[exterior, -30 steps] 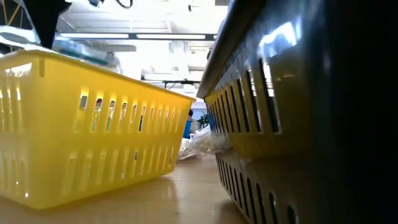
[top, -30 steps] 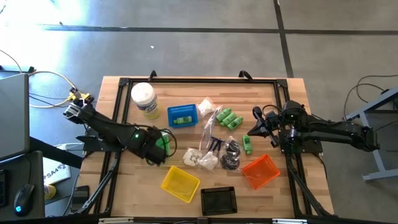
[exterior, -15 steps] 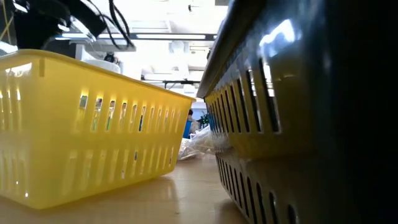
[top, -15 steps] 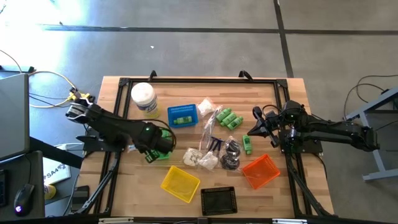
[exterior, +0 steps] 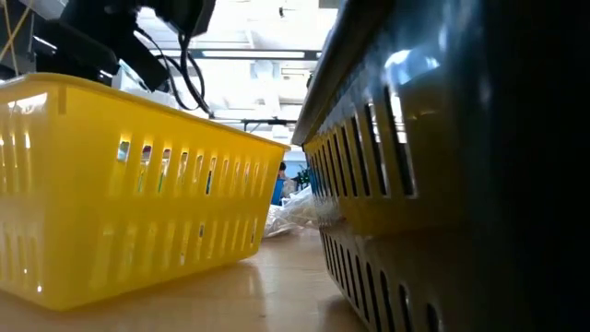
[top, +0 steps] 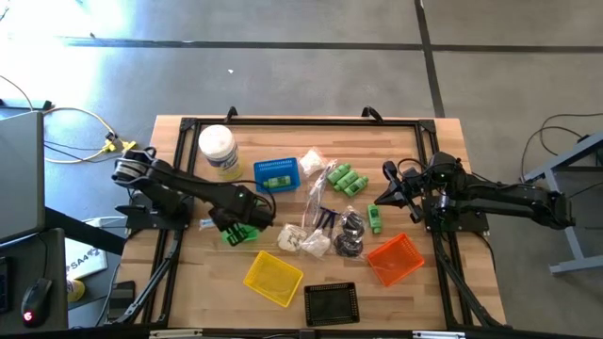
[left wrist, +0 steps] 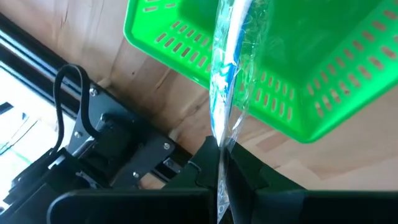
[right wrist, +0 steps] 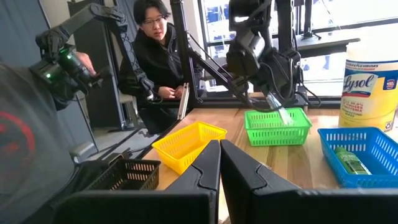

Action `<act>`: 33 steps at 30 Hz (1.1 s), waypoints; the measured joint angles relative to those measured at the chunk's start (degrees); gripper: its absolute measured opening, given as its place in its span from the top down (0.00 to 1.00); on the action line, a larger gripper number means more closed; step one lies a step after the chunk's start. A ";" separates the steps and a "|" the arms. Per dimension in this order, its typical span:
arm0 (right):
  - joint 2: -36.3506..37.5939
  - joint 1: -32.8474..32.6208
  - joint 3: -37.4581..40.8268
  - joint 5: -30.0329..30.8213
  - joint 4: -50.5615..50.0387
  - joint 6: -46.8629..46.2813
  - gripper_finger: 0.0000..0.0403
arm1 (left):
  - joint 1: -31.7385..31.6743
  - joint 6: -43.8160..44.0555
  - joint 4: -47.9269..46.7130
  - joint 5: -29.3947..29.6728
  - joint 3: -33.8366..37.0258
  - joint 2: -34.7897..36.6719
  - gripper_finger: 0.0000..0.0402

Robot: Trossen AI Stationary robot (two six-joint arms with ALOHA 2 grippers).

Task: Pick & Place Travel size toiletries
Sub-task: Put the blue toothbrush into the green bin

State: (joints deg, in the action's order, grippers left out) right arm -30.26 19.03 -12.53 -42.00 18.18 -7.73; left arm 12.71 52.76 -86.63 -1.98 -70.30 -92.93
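Robotics lab: framed wooden table (top: 311, 282), concrete floor (top: 283, 75), seated person (right wrist: 155, 56) operating control arms.

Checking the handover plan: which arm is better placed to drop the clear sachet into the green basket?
Left: its pincer already grips the sachet above the green basket; the right pincer is across the table.

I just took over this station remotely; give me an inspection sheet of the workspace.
Surface: wooden table, black frame rails.
Job's things: clear sachet pinched in left gripper above green basket; green bottles mid-table; one bottle in blue basket.
Clutter: Lysol jar; yellow basket, orange basket, black basket.
Grippers: left shut on sachet; right gripper shut, empty.
Cables: yellow cable off-table.
Surroundings: person seated beyond.
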 joint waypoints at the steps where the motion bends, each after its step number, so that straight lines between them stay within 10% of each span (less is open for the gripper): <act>1: 0.00 -0.02 0.00 -0.01 -0.01 0.01 0.99 | -0.21 0.13 0.04 -0.42 -0.01 -0.42 0.98; 33: -0.02 -0.02 0.00 -0.55 -1.16 0.44 0.99 | -6.33 -1.95 8.99 -6.30 -0.09 -8.39 0.97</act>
State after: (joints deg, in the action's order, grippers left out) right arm -30.28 19.00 -12.53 -42.54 17.02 -7.29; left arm 6.38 50.82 -77.64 -8.28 -70.39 -101.32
